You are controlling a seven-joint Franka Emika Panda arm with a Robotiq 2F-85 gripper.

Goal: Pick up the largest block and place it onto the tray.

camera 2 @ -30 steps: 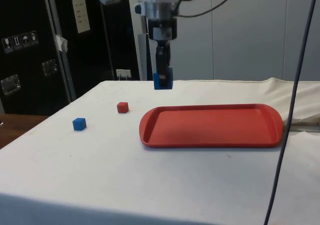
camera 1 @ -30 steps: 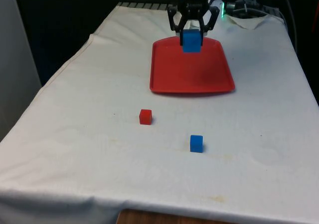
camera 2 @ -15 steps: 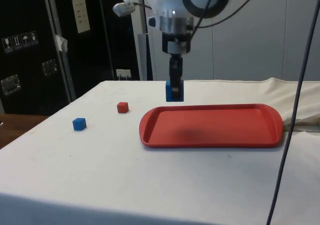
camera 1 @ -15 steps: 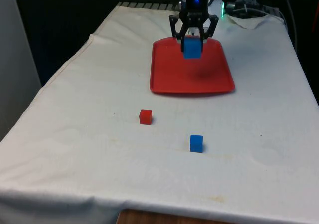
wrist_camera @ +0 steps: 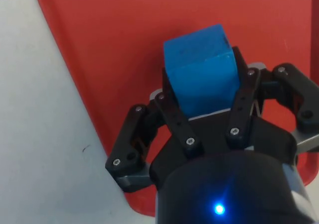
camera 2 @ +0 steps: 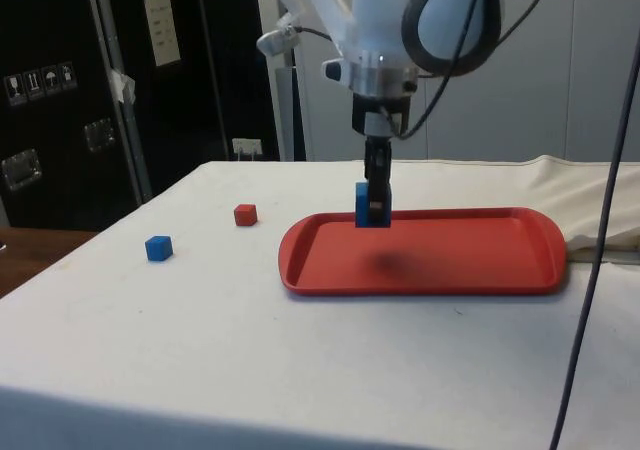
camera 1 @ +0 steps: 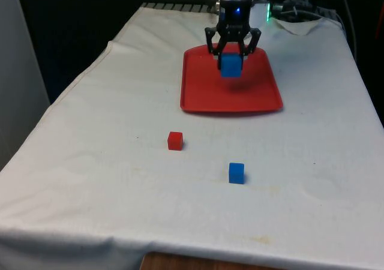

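The large blue block (camera 1: 230,65) hangs a little above the red tray (camera 1: 201,96), held in my gripper (camera 1: 231,55), which is shut on it. In the side view the large blue block (camera 2: 371,206) sits over the red tray (camera 2: 480,260) near its left third, with my gripper (camera 2: 375,198) coming straight down from above. The wrist view has the large blue block (wrist_camera: 200,68) between the black fingers (wrist_camera: 172,117), with the red tray (wrist_camera: 124,40) beneath.
A small red block (camera 1: 174,140) and a small blue block (camera 1: 236,173) lie on the white cloth nearer the front edge. They appear in the side view as the small red block (camera 2: 245,215) and small blue block (camera 2: 158,248), left of the tray.
My gripper has carried the large blue block from the tray's edge to over the tray and lowered it closer to the tray surface. The two small blocks stayed put.
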